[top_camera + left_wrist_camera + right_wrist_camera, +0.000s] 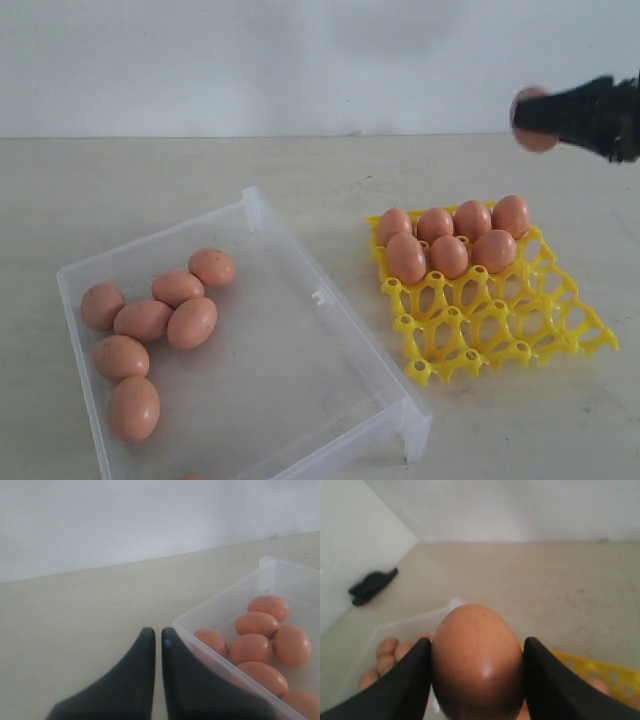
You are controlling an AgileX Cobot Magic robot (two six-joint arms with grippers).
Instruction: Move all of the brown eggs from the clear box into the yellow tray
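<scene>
The clear box point(290, 250) lies at the left with several brown eggs point(143, 320) clustered in its left half. To its right is the yellow tray point(500, 320), where several eggs point(449, 256) fill the far cups. High above the table at the far right, my right gripper point(530, 118) point(477, 645) is shut on one brown egg point(537, 141) point(477, 665), its fingers pressing both sides. My left gripper point(158, 632) is shut and empty, well above the table just outside the box wall point(220, 652). The exterior view does not show it.
A white wall stands behind the beige table. The right wrist view shows my left gripper above the table, beyond the box. The tray's near cups point(470, 345) hold nothing.
</scene>
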